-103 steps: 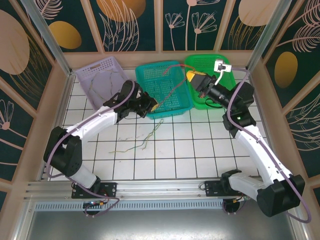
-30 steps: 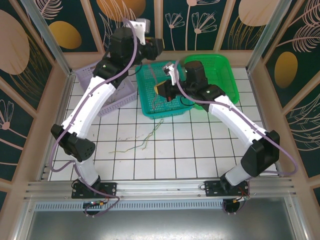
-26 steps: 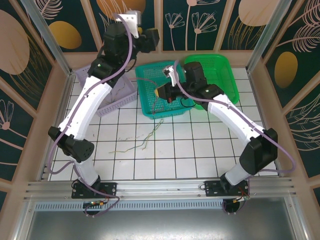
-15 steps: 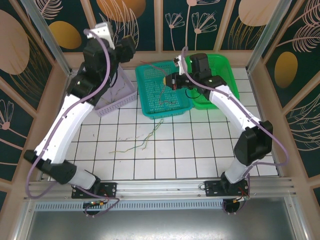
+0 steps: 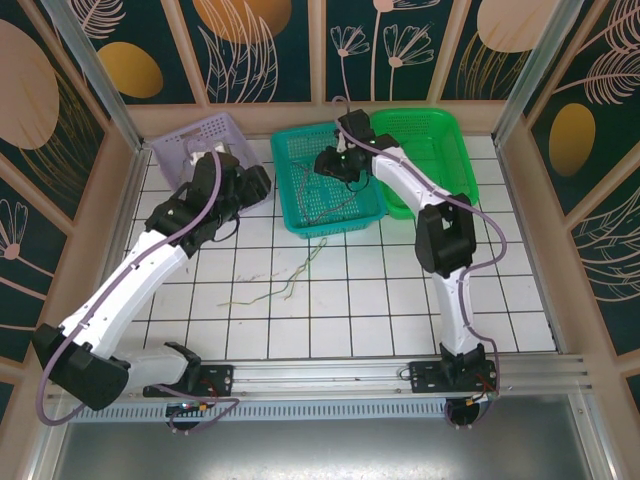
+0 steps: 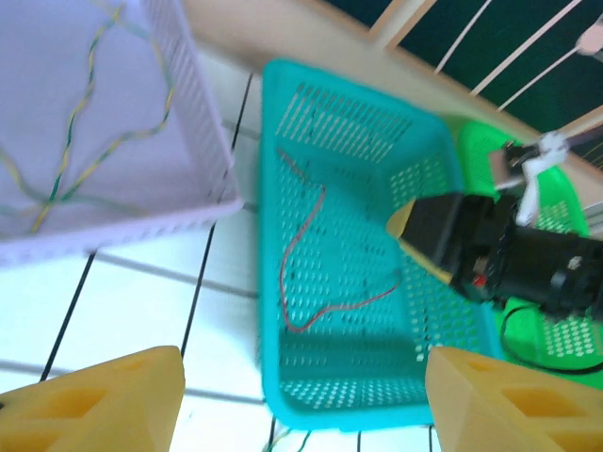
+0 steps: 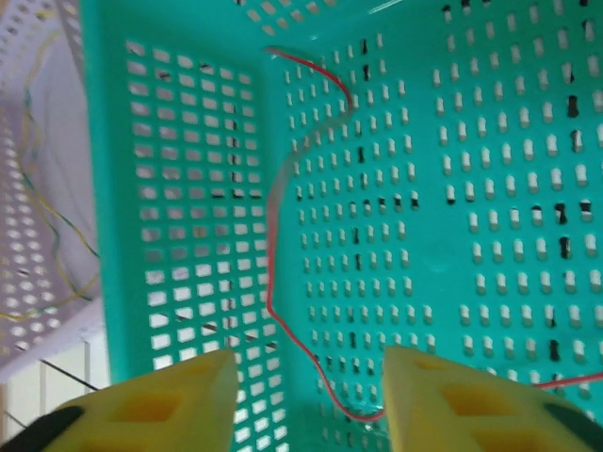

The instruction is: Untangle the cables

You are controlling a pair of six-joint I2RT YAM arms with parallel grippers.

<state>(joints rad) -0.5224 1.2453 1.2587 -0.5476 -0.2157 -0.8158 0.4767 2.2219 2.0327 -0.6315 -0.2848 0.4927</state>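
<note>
Just now the right gripper (image 7: 301, 395) parted its jaws, leaving the red cable (image 7: 268, 301) in the teal basket (image 7: 170, 188). The left gripper (image 6: 301, 395) has its jaws apart too; strands (image 5: 280, 292) remain on the table (image 5: 400, 290).

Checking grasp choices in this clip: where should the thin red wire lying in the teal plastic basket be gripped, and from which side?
Probably best to grip the thin red wire on its lower stretch crossing the open floor of the teal plastic basket, coming straight down from above. It lies flat there, clear of the walls; its upper run hugs the side wall.
</note>
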